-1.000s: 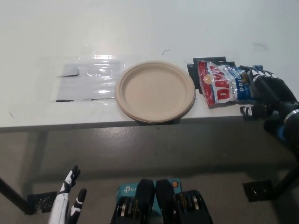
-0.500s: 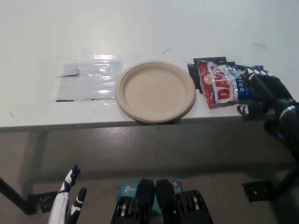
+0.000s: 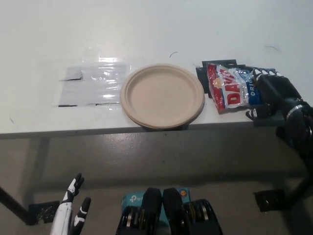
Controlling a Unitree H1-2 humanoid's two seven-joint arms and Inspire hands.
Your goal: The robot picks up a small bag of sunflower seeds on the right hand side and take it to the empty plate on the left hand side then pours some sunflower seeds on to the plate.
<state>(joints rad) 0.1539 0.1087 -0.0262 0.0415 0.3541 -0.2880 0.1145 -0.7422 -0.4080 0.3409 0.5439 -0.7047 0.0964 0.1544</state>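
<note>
Right hand fingers reach over seed bag right end, grip unclear

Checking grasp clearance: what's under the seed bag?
The seed bag lies flat on the white table, over black tape marks that stick out at its top-left. The right robot hand covers its right end; anything beneath there is hidden.

The bag of sunflower seeds carries big red letters on a white field — "DAV" can be read, and the rest of the word is not clear. On the blue part of the bag beside it there are small white letters, but the black right hand covers this end and only what looks like "ORIG" can be read. At the bottom, a teal box shows a white logo — it looks like "tp", not sure.
</note>
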